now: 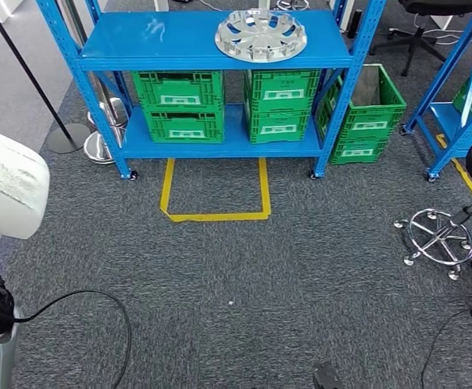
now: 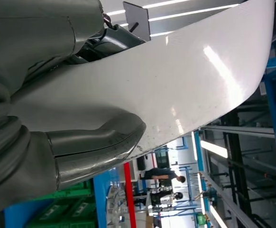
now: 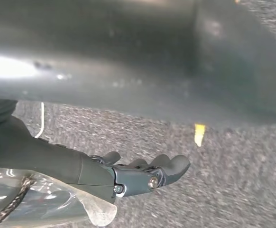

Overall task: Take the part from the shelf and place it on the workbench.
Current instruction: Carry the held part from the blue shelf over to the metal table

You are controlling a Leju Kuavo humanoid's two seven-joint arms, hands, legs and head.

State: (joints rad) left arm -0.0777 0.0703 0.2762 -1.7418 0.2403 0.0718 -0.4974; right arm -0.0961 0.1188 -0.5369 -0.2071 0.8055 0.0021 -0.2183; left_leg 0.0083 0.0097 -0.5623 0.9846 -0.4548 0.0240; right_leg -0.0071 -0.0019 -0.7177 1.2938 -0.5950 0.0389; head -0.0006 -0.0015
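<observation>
A large glossy white part (image 2: 172,80) fills the left wrist view, and its rounded end (image 1: 7,182) juts in at the left edge of the head view. My left hand (image 2: 93,147) holds it: the grey thumb lies pressed against the panel, which hides the fingers. In the right wrist view my right hand (image 3: 143,173) hangs over the grey carpet with its fingers stretched out and nothing in them. A broad, blurred grey surface (image 3: 136,57) spans that view close to the hand; I cannot tell what it is.
Ahead stands a blue shelf (image 1: 160,40) with a silver wheel cover (image 1: 260,35) on top and green crates (image 1: 182,105) below. A yellow tape square (image 1: 215,215) marks the carpet. A stool base (image 1: 439,237) is at right and a black cable (image 1: 99,300) at lower left.
</observation>
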